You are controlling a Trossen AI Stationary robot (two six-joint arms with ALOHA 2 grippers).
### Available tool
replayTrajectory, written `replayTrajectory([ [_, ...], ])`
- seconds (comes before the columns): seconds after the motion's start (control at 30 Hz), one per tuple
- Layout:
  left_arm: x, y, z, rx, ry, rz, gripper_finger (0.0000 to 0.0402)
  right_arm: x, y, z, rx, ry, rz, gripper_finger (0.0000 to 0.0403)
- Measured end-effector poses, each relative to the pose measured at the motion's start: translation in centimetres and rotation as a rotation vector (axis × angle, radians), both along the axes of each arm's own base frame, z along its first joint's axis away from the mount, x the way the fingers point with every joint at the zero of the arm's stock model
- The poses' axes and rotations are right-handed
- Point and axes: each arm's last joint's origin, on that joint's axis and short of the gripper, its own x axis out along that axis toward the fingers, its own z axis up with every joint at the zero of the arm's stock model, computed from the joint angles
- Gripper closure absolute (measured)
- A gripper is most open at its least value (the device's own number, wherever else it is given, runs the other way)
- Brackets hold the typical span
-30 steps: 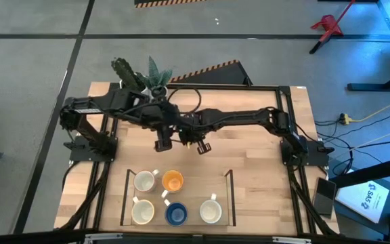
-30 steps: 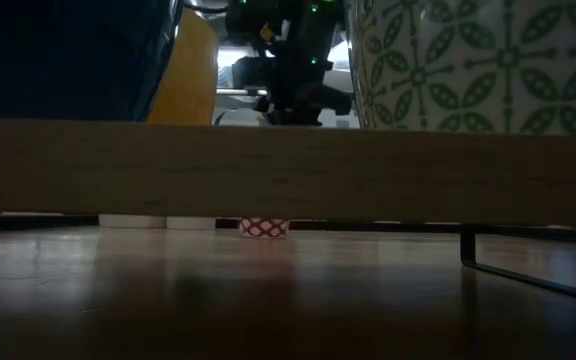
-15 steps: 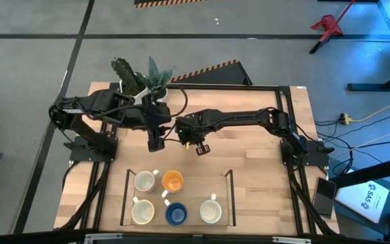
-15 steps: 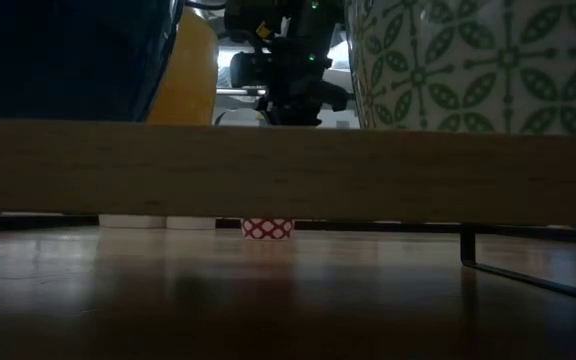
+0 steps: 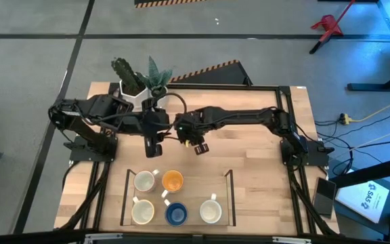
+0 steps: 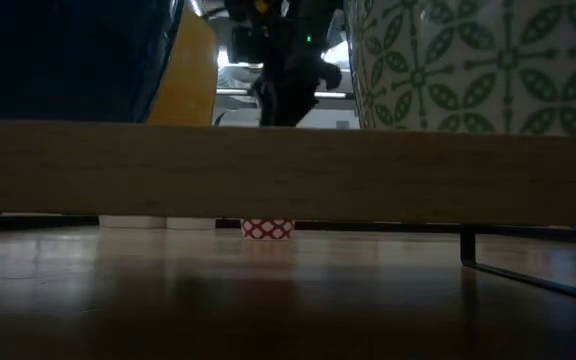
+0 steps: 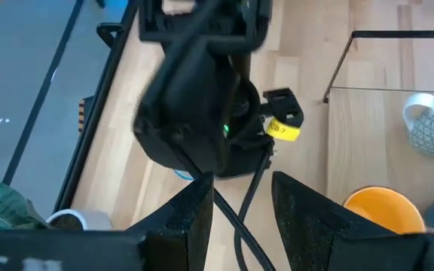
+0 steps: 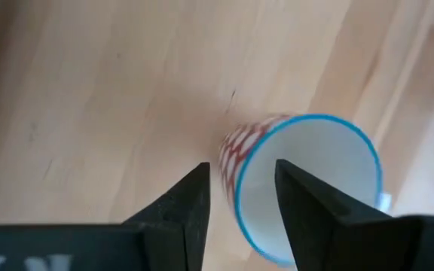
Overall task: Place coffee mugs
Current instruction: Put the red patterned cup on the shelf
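Five mugs sit inside a thin dark wire frame (image 5: pixel 126 196) at the lower middle of the high view: two cream (image 5: pixel 145 181) (image 5: pixel 142 211), one orange (image 5: pixel 172 181), one blue (image 5: pixel 175 214), one white (image 5: pixel 210 211). All are round, glossy and handled. The sixth mug (image 8: pixel 300 184) stands apart on the bare plank table (image 5: pixel 249 169), above the frame. It has a red-and-white diamond pattern outside, a plain white inside and a thin blue rim.

The right gripper (image 8: pixel 241 167) hangs over that mug with its fingers spread and clear of it. In the low view the mug (image 6: pixel 267 228) shows as a small checked band at centre.

The left gripper (image 5: pixel 153 148) is just left of the right one (image 5: pixel 200 147), with its fingers parted and nothing between them.

A yellow tag (image 7: pixel 283 129) on the right arm's wrist carries dark lettering — too small to read. A white box (image 5: pixel 371 196) at the lower right has blue lettering that cannot be read with certainty.
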Motion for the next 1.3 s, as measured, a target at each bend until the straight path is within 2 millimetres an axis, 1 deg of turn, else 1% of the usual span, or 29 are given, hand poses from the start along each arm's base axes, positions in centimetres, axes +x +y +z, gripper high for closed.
replayTrajectory([
  [0.1,-0.1,-0.2,0.0,0.010,-0.007,0.008,0.0271,0.0,0.0,1.9,0.002,-0.025,0.010,0.0265],
  [0.17,-0.2,-0.5,0.0,0.017,-0.018,0.024,0.0271,-0.7,0.1,4.3,0.016,-0.033,0.038,0.0265],
  [0.2,-0.2,-0.8,0.1,0.022,-0.026,0.029,0.0271,-1.1,0.1,5.8,0.013,-0.051,0.044,0.0265],
  [0.27,-0.8,-1.3,0.3,0.026,-0.042,0.022,0.0271,-2.6,-0.1,8.9,-0.017,-0.052,0.047,0.0265],
  [0.33,-1.4,-1.5,0.8,0.046,-0.075,0.039,0.0271,-4.0,-0.2,11.3,-0.074,-0.069,0.026,0.0265],
  [0.47,-2.6,-1.5,1.5,0.119,-0.153,0.126,0.0271,-8.0,-0.5,14.3,-0.188,-0.066,-0.037,0.0265],
  [0.57,-3.0,-1.4,1.9,0.151,-0.191,0.174,0.0271,-11.2,-0.6,16.5,-0.267,-0.045,-0.108,0.0265],
  [0.63,-3.0,-1.3,1.9,0.160,-0.202,0.191,0.0271,-12.5,-0.7,17.6,-0.304,-0.065,-0.145,0.0265],
  [0.73,-2.3,-1.2,2.5,0.176,-0.288,0.231,0.0271,-13.8,-0.7,18.9,-0.323,-0.116,-0.170,0.0265],
  [0.83,-1.5,-1.5,3.6,0.184,-0.387,0.198,0.0271,-14.0,-1.0,19.1,-0.368,-0.111,-0.194,0.0265],
  [0.9,-1.3,-1.3,3.8,0.199,-0.395,0.182,0.0271,-13.9,-1.1,19.0,-0.390,-0.107,-0.208,0.0265],
  [0.97,-1.0,-0.8,3.2,0.198,-0.364,0.188,0.0271,-14.6,-1.1,19.5,-0.395,-0.125,-0.216,0.0265],
  [1.07,0.2,0.3,1.1,0.136,-0.299,0.210,0.0271,-16.9,-0.9,21.3,-0.366,-0.196,-0.242,0.0265],
  [1.2,2.5,2.1,-3.5,0.066,-0.206,0.262,0.0271,-19.7,-0.7,23.3,-0.321,-0.294,-0.317,0.0265],
  [1.3,4.3,3.6,-7.2,0.016,-0.184,0.274,0.0271,-22.3,-0.2,24.8,-0.288,-0.376,-0.356,0.0265],
])
